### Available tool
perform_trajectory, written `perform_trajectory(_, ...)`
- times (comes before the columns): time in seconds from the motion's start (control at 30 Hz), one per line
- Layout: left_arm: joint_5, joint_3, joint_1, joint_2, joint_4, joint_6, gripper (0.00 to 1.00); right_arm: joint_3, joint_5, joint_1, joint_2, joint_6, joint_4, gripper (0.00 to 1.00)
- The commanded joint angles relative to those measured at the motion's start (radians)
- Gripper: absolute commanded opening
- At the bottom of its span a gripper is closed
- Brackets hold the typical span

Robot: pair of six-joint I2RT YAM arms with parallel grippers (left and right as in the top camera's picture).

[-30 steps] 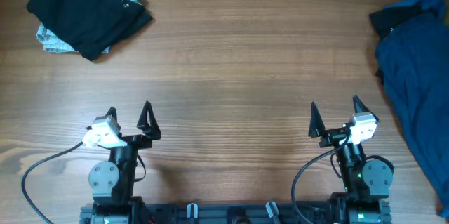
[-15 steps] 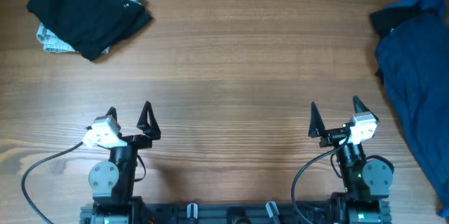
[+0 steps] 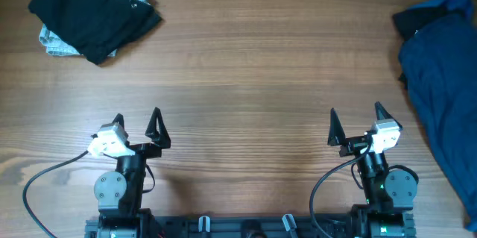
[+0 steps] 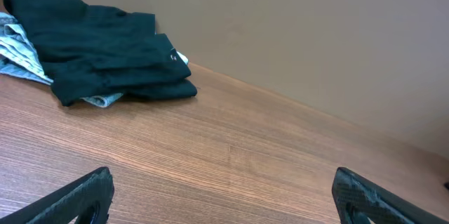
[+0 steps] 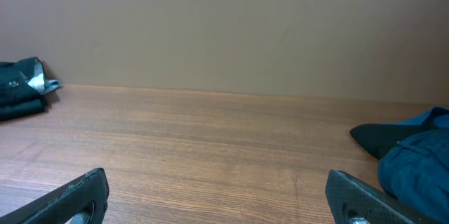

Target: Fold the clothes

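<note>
A folded stack of clothes (image 3: pixel 93 10) lies at the table's far left, black on top with pale grey-blue fabric under it; the left wrist view shows the stack (image 4: pixel 98 52) at upper left. A loose heap of blue and dark clothes (image 3: pixel 440 81) lies along the right edge, and its far end (image 5: pixel 414 150) shows at the right of the right wrist view. My left gripper (image 3: pixel 138 122) stands open near the front left, nothing between its fingers (image 4: pixel 84 196). My right gripper (image 3: pixel 355 122) stands open near the front right, also holding nothing.
The wooden table (image 3: pixel 246 74) stretches between the two piles. A plain brown wall (image 5: pixel 224 27) rises behind the far edge. Both arm bases and their cables (image 3: pixel 45 182) sit along the front edge.
</note>
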Motion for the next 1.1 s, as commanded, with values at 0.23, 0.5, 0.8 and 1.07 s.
perform_trajectory(0.23,-0.013,-0.005,-0.005,-0.006,-0.003,0.009,1.00,-0.001,0.014,-0.005,-0.006,-0.018,0.004,1.00)
perform_trajectory(0.5,-0.013,-0.005,-0.005,-0.006,-0.003,0.009,1.00,-0.001,0.055,-0.005,-0.006,-0.023,0.002,1.00)
perform_trajectory(0.8,-0.013,-0.005,-0.005,-0.006,-0.003,0.009,1.00,-0.001,-0.027,-0.005,-0.006,0.126,0.039,1.00)
perform_trajectory(1.07,-0.013,-0.005,-0.005,-0.006,-0.003,0.009,1.00,-0.001,-0.100,-0.005,-0.006,0.793,0.118,1.00)
